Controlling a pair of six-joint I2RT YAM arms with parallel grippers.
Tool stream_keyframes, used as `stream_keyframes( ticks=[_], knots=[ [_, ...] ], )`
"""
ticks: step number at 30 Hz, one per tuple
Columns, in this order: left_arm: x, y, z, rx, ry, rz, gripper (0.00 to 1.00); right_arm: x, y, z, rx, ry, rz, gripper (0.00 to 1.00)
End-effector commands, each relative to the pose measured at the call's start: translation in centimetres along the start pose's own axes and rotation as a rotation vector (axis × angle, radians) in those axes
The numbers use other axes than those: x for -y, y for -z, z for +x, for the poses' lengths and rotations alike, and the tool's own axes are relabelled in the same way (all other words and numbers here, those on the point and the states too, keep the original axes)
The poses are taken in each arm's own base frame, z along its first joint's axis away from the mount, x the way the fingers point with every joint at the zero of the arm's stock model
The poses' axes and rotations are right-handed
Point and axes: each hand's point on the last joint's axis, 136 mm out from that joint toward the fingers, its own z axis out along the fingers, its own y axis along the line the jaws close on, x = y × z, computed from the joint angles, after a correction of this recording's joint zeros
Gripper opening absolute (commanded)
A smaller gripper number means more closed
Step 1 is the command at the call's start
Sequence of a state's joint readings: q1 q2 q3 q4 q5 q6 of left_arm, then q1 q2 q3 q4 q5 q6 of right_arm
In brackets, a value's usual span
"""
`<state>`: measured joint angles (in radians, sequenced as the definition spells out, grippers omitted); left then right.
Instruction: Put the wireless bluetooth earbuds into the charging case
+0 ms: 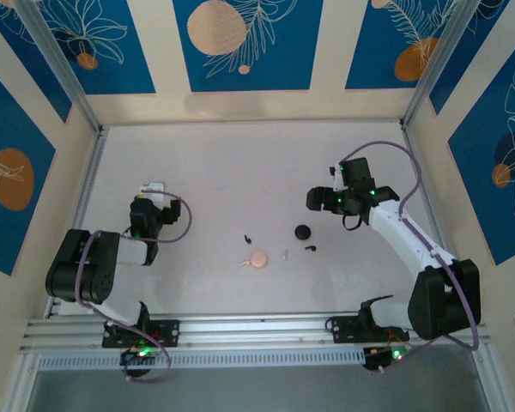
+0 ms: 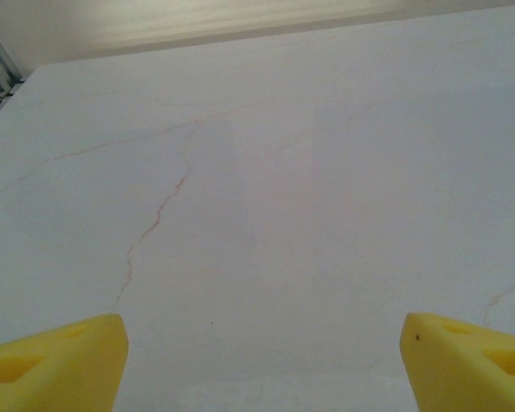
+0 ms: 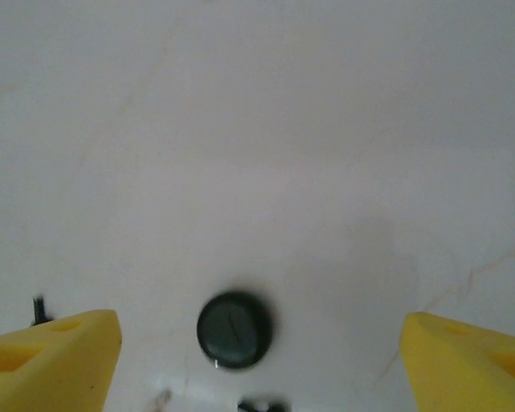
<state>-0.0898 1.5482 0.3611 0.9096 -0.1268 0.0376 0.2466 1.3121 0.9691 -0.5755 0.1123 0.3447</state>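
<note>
Tabletop (image 1: pixel 240 163) spreads open around black disc (image 1: pixel 302 232), probably case; left pincer (image 2: pixel 262 322) and right pincer (image 3: pixel 262 318) gape apart.

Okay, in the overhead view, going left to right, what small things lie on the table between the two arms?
left black earbud → pink case → pale pink earbud right of that case → black case
</note>
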Motion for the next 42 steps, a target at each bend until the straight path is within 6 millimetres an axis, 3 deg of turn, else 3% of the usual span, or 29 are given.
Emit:
stream_keyframes(
  ticks=[1,6,12,19,27,34,42],
  knots=[
    [0.7,0.9,-2.5,0.039,-0.043,0.035,0.80,-0.6,0.6,3.8,-0.199,-0.058,0.040,0.82],
    [2.1,2.9,-5.5,-0.006,-0.042,0.110,0.80,-2.4,0.2,5.2,-0.288,-0.040,0.064,0.78],
    [6.0,6.2,-8.5,-0.056,0.019,0.254,0.77,-3.5,-2.0,6.7,-0.421,-0.072,0.070,0.72],
    [8.8,8.4,-7.2,-0.139,0.059,0.324,0.78,-3.1,-4.8,7.6,-0.525,-0.014,0.158,0.71],
    [9.9,8.1,-6.1,-0.177,0.063,0.334,0.78,-2.0,-7.3,7.2,-0.570,0.039,0.234,0.72],
    [11.1,7.4,-5.8,-0.202,0.038,0.351,0.78,-2.3,-9.6,7.0,-0.588,0.041,0.199,0.68],
    [13.1,7.0,-6.0,-0.233,-0.008,0.389,0.77,-1.5,-9.8,8.5,-0.640,0.036,0.231,0.61]
  ],
)
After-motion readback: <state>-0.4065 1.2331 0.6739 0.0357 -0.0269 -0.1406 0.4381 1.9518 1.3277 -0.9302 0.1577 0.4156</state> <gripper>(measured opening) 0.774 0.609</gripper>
